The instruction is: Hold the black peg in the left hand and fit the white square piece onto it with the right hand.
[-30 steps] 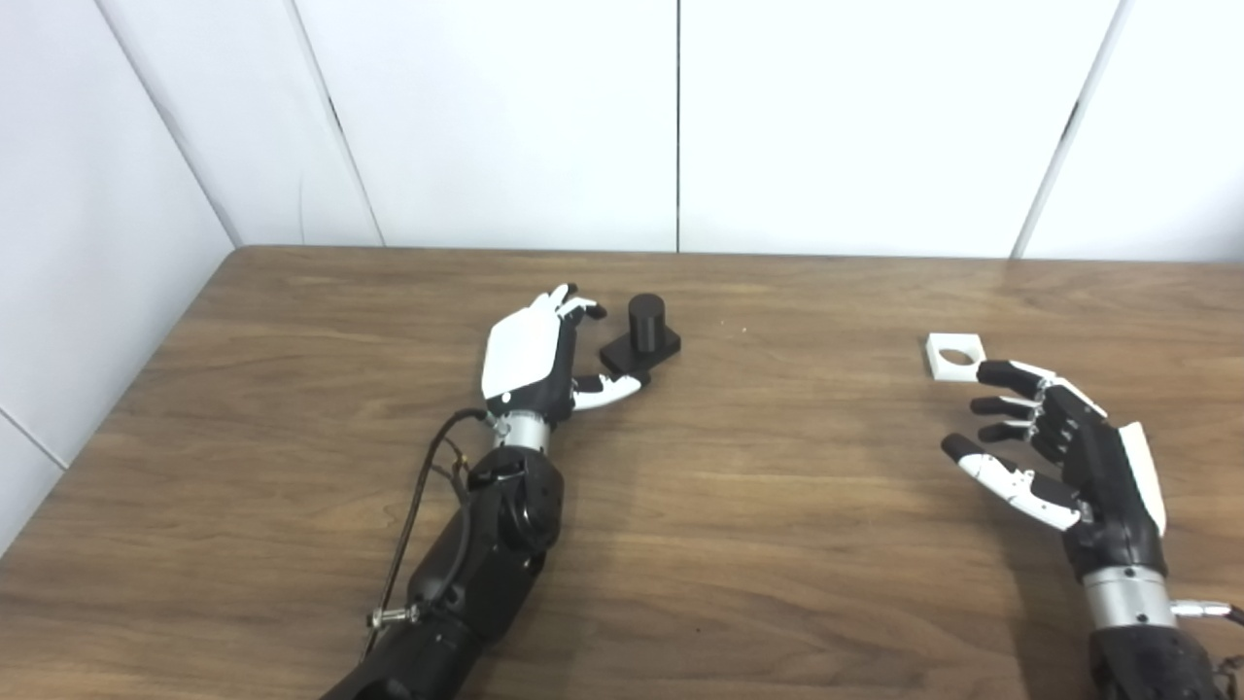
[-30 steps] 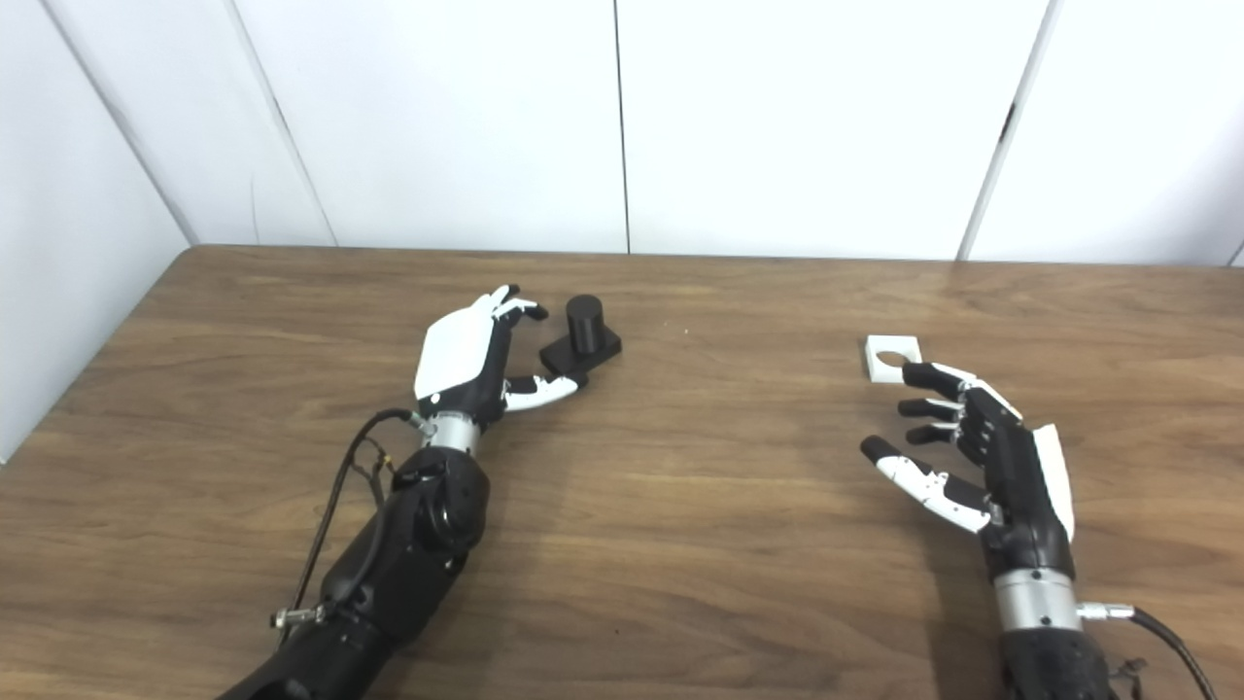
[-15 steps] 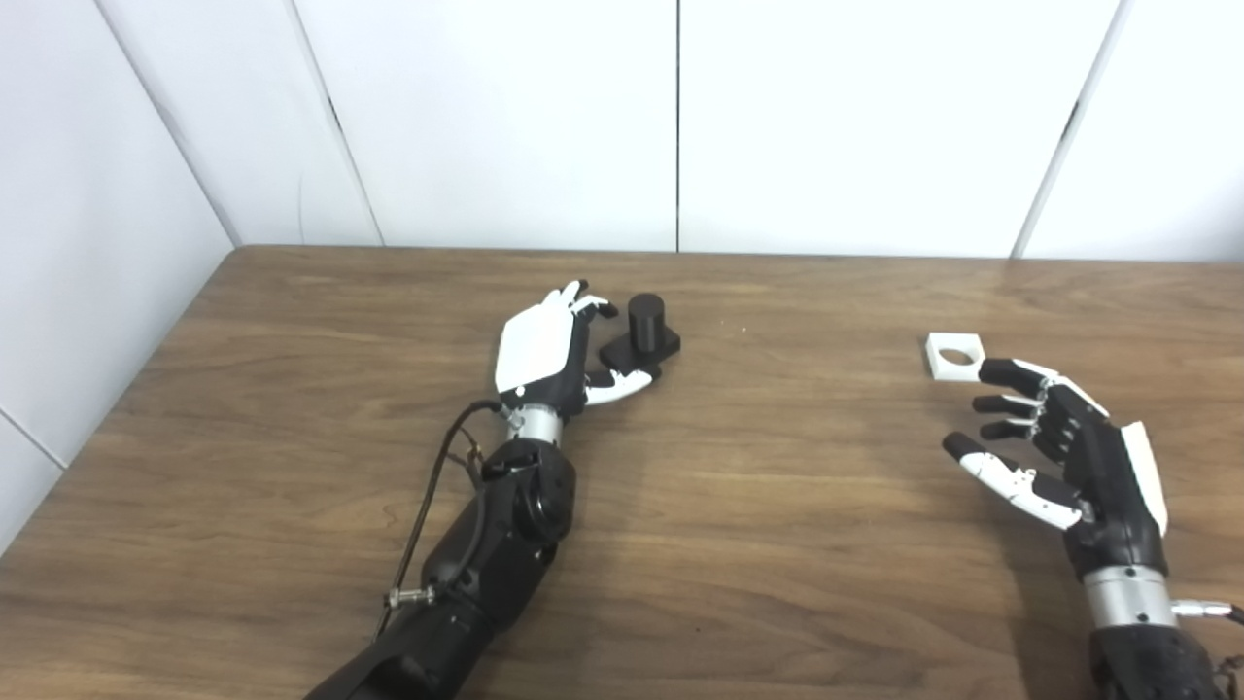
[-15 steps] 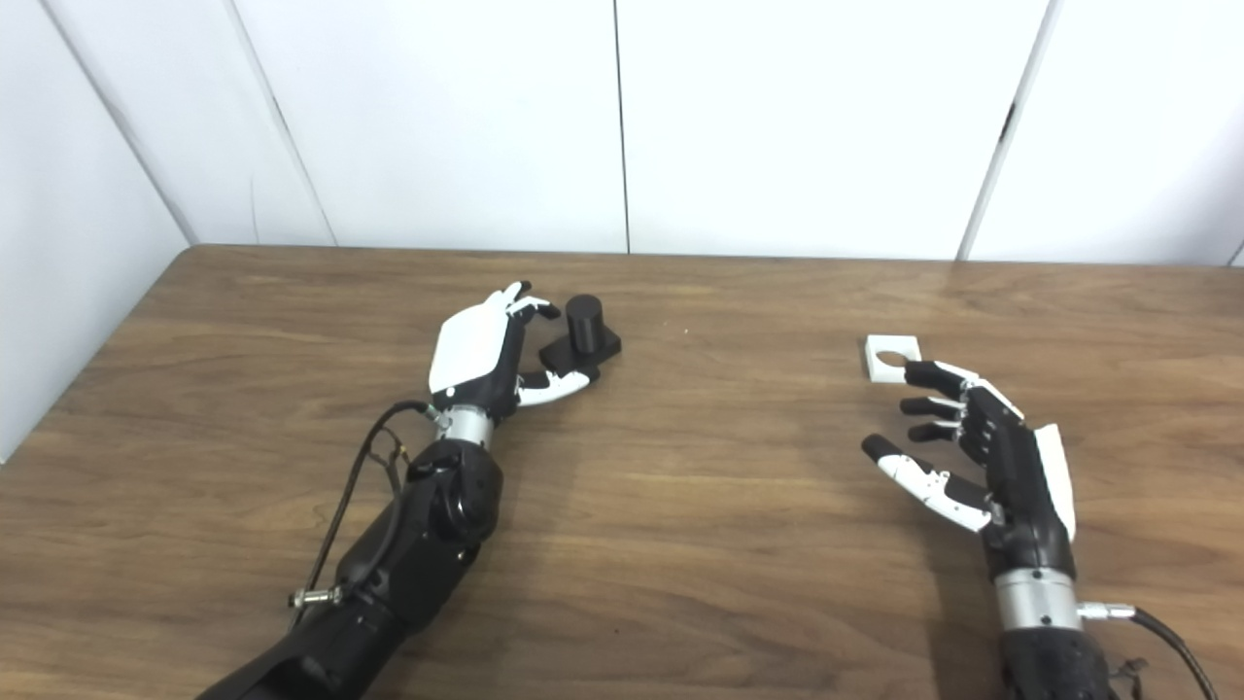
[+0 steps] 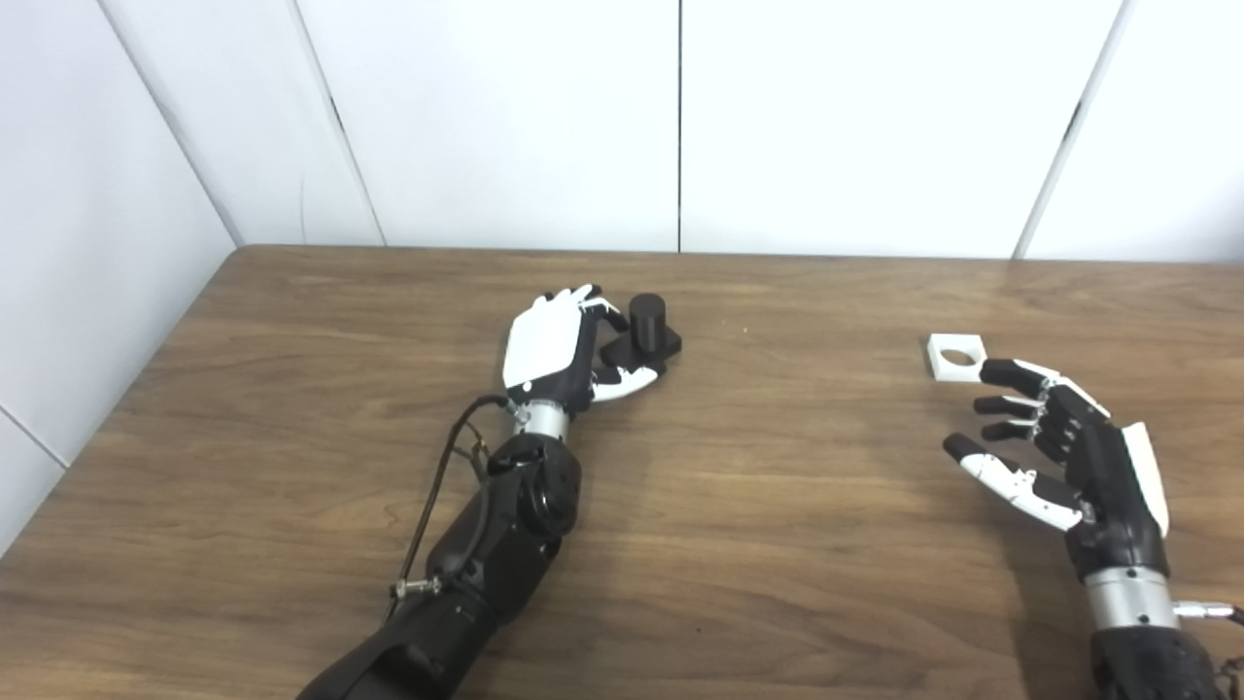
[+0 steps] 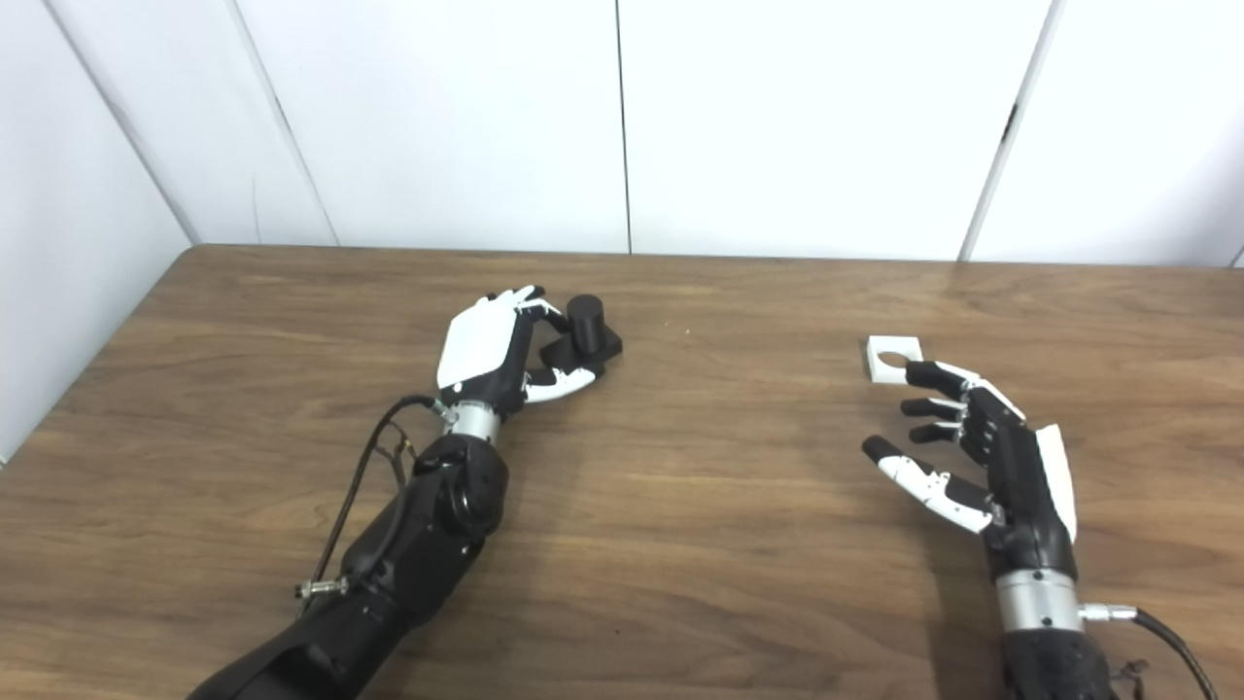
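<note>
In your left eye view, your left hand (image 5: 554, 350) sits just to the left of the black peg (image 5: 643, 331), its white back turned toward the camera. Its fingers (image 5: 598, 306) curl around the far-left side of the peg's square base and the thumb (image 5: 622, 386) lies along the near edge. From here you cannot tell whether the hand has truly gripped the peg or only cups it; the peg stands upright with its base flat on the table (image 5: 292, 389). Your right hand (image 5: 1069, 457) hovers well apart on the other side, palm turned inward, fingers spread and holding nothing. The white square piece (image 5: 954, 356) lies flat on the table just beyond its longest fingertip, hole facing up; contact there cannot be judged.

In your right eye view, the left hand (image 6: 486, 355) again wraps the left side of the black peg (image 6: 585, 335), the thumb tip reaching under the base's near corner, and the peg's round post rises clear to the right of the fingers. Closure stays unclear. The right hand (image 6: 991, 452) is open and empty, and the white square piece (image 6: 893, 358) rests just ahead and slightly left of its fingertips.
</note>
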